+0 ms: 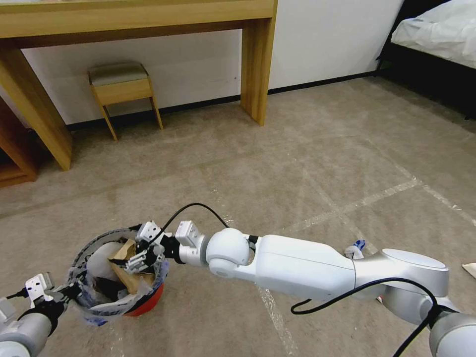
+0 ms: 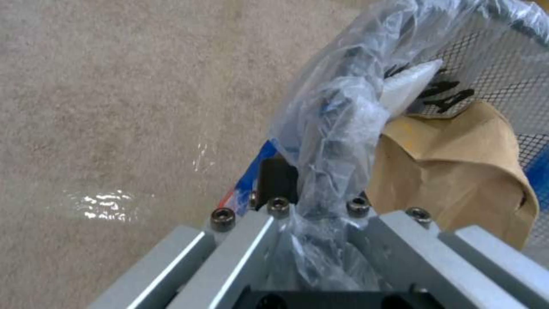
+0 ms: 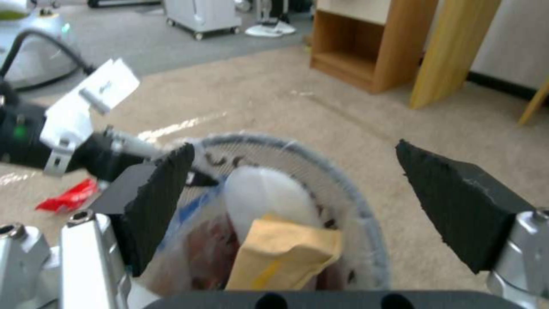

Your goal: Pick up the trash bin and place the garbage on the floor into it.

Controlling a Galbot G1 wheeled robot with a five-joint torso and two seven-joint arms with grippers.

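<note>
Bright, even light is filling the room, and shadows are staying soft: a faint one is lying under the right arm (image 1: 302, 267) on the floor (image 1: 297, 163), and a darker one is gathering beneath the bed (image 1: 436, 34) at the far right corner. Glare is glinting off the tape lines (image 1: 367, 201) and off a wet-looking patch of tape (image 2: 106, 206) in the left wrist view. The desk (image 1: 139, 20) is bowing near the head view's edges. The right wrist view is looking soft, its black pads (image 3: 457, 201) and red wrapper (image 3: 68, 198) smeared.
</note>
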